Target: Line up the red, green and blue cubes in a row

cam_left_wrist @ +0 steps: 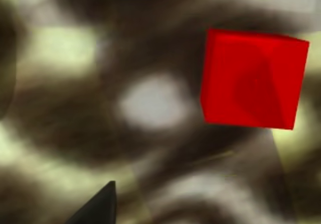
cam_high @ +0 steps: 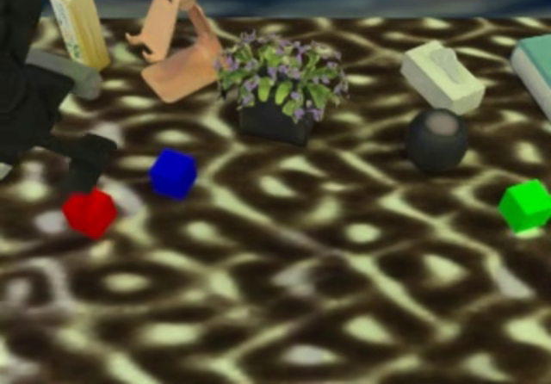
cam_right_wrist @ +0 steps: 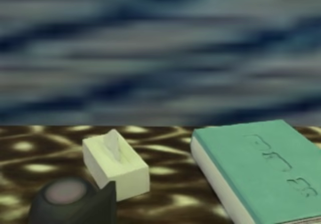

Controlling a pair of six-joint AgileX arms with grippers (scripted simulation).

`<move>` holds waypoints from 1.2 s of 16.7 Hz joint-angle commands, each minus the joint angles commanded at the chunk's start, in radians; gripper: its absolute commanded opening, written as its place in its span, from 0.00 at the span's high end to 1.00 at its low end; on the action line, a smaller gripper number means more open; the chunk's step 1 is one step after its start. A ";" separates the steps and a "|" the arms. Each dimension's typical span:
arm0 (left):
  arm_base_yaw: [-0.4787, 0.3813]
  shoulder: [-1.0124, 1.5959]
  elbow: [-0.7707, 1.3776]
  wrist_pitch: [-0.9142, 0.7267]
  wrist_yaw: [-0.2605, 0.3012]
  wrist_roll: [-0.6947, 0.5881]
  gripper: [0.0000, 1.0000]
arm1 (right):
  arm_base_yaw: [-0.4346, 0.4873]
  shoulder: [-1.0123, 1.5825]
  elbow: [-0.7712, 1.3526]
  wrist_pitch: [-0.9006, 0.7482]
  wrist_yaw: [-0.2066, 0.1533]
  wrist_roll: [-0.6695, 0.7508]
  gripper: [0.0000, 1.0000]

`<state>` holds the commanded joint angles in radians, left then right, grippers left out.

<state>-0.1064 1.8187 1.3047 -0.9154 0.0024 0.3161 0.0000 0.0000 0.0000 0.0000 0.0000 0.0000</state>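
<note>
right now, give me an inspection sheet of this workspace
surface: table with a dark brown and cream mottled pattern
job's things: red cube and blue cube at left, apart; green cube at far right; no row yet
clutter: bottle, phone stand, potted plant, tissue box, dark ball, teal book
grippers: left gripper just above the red cube, not holding it; right arm out of the top view
cables: nothing seen
surroundings: blurred blue-grey backdrop behind the table

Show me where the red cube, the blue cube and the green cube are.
red cube (cam_high: 89, 213), top view, top face.
blue cube (cam_high: 173, 174), top view, centre.
green cube (cam_high: 525, 206), top view, centre.
</note>
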 joint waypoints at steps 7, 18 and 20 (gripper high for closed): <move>-0.012 0.220 0.181 -0.102 -0.001 0.040 0.00 | 0.000 0.000 0.000 0.000 0.000 0.000 0.00; -0.011 0.322 0.075 0.119 0.000 0.042 0.00 | 0.000 0.000 0.000 0.000 0.000 0.000 0.00; -0.011 0.359 0.041 0.183 0.000 0.043 0.00 | 0.000 0.000 0.000 0.000 0.000 0.000 0.00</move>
<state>-0.1173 2.1776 1.3456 -0.7327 0.0029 0.3588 0.0000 0.0000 0.0000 0.0000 0.0000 0.0000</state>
